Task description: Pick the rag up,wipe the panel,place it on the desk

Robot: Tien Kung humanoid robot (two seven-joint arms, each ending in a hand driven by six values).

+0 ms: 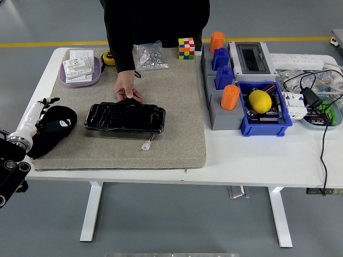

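Observation:
The black rag [45, 140] lies bunched at the left edge of the tan mat [177, 134]. My left hand [60, 120], black on a white forearm, rests on top of the rag, and the two blend together. The glossy black panel [124, 118] lies flat in the middle of the mat, to the right of the rag. A person at the far side holds the panel's far edge with one hand [127, 92]. My right arm is out of sight.
A small white connector [146, 144] lies just in front of the panel. At the back of the mat are a purple tray [80, 72], a bag of screws [149, 56] and a colour cube [186, 47]. Right of the mat stand a grey holder with cups [221, 101], a blue bin [265, 115] and cables [321, 107].

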